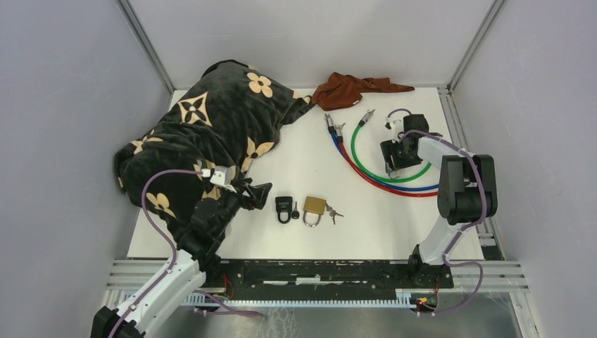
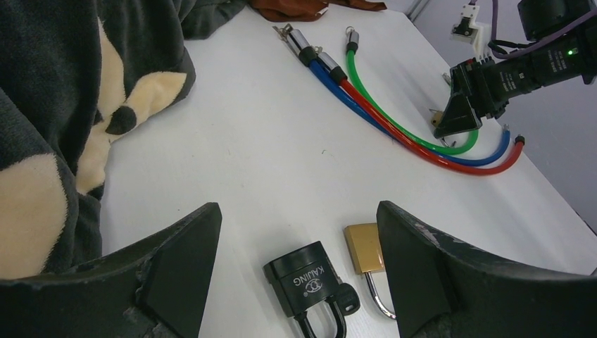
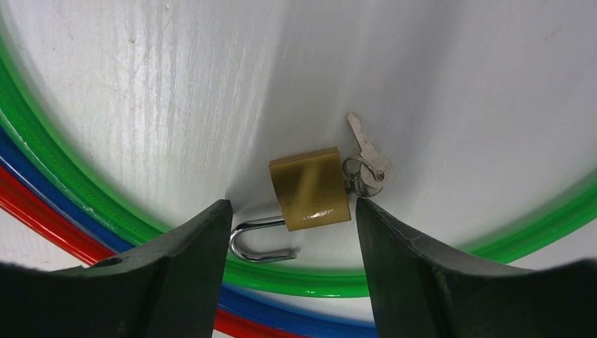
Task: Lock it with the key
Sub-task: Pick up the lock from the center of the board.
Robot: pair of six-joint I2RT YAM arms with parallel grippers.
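A black padlock (image 1: 284,208) (image 2: 310,278) lies at the table's near middle with a black-headed key (image 1: 295,210) (image 2: 347,299) against its right side. Right of it is a brass padlock (image 1: 314,206) (image 2: 364,248) with a key ring (image 1: 333,213). My left gripper (image 1: 255,191) (image 2: 297,210) hovers open just left of the black padlock, holding nothing. A second small brass padlock (image 3: 310,189), shackle (image 3: 260,239) swung open and silver keys (image 3: 366,165) beside it, lies inside the cable loop. My right gripper (image 1: 394,153) (image 3: 292,211) stands open over it, jaws either side.
Green (image 1: 366,165), blue (image 1: 394,187) and red (image 1: 373,183) cables curve across the right half of the table. A black flowered blanket (image 1: 211,127) covers the left side, under my left arm. A brown cloth (image 1: 352,88) lies at the back edge.
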